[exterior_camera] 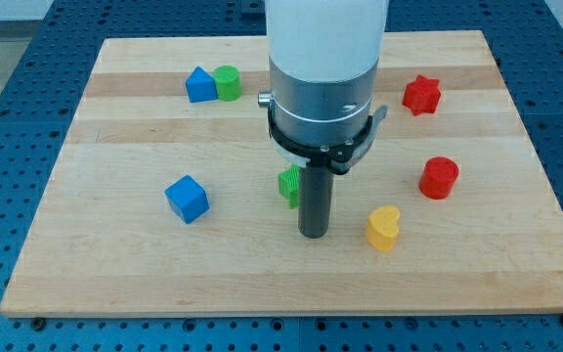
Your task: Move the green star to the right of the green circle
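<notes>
The green star (287,184) lies near the board's middle, mostly hidden behind my rod; only its left part shows. My tip (313,234) rests on the board just to the right of and below the star, touching or nearly touching it. The green circle (228,83) sits at the upper left, touching a blue block (199,85) on its left side. The star is well below and to the right of the circle.
A blue cube (187,198) lies left of the star. A yellow heart (383,228) lies right of my tip. A red cylinder (439,177) and a red star (421,95) are on the right. The wooden board (115,264) sits on a blue perforated table.
</notes>
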Robot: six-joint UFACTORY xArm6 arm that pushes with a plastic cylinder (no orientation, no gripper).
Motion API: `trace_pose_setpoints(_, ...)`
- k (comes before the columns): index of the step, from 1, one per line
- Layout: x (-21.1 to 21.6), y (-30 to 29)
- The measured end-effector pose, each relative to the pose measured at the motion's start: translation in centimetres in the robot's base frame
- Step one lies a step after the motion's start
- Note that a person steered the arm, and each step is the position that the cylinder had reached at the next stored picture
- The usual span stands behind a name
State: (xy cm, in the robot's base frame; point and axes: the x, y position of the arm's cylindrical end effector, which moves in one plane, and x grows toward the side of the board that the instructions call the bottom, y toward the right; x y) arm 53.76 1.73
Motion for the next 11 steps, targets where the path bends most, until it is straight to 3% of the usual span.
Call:
trace_pose_setpoints(1,-4.8,0.0)
trace_pose_setpoints(3,-24.8,-1.6)
trace_pose_setpoints(4,-27.6,-1.7)
trace_pose_setpoints(5,-25.3,1.2)
trace_pose_setpoints(8,-8.7,3.3)
trace_pose_setpoints(9,-8.6,2.9)
trace_pose_setpoints(11,-6.0,-3.7)
